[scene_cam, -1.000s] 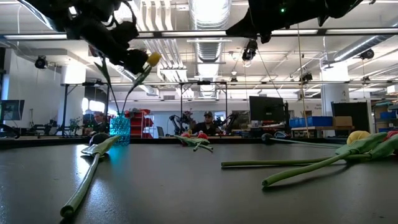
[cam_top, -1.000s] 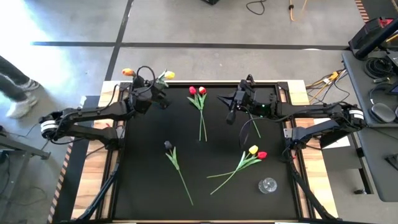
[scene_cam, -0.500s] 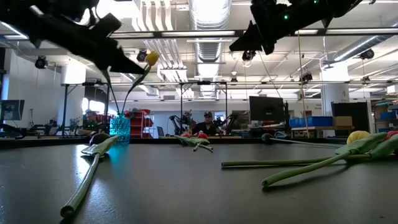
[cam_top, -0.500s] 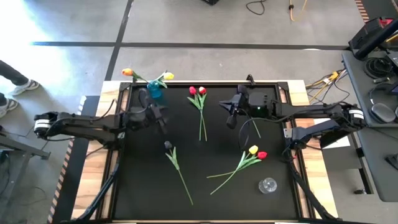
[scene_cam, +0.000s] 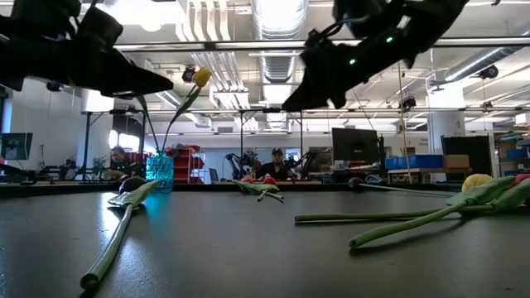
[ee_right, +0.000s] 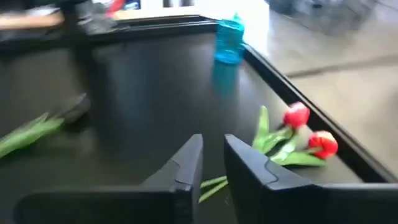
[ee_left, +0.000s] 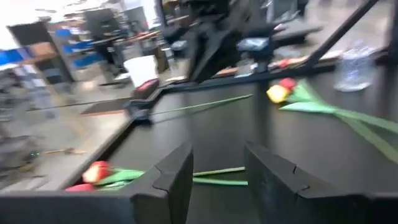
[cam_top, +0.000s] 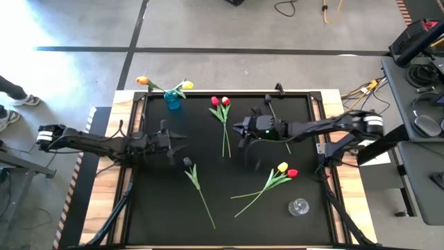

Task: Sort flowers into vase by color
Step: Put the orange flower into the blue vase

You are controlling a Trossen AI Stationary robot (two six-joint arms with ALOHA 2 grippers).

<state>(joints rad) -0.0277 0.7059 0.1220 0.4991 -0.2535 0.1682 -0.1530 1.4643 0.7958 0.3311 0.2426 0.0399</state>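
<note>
While both end effectors [cam_top: 175, 141] [cam_top: 239, 130] hover spread and empty, tulips [cam_top: 223, 119] lie scattered across the black table [cam_top: 159, 208].

You see the vase [cam_top: 172, 101] at the table's [cam_top: 229, 212] far left corner, two flowers [cam_top: 164, 85] in it. Paired tulips [cam_top: 223, 118] lie far-centre (stems toward you); a single tulip [cam_top: 196, 180] lies near-left, crossed tulips [cam_top: 270, 182] near-right beside a glass [cam_top: 299, 206].

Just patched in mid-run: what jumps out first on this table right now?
The blue vase at the far left corner already holds an orange and a yellow tulip. A pair of red tulips lies at the far middle, and a yellow-and-red pair lies near the clear vase at the near right. The left gripper and the right gripper hover empty over the mat.
</note>
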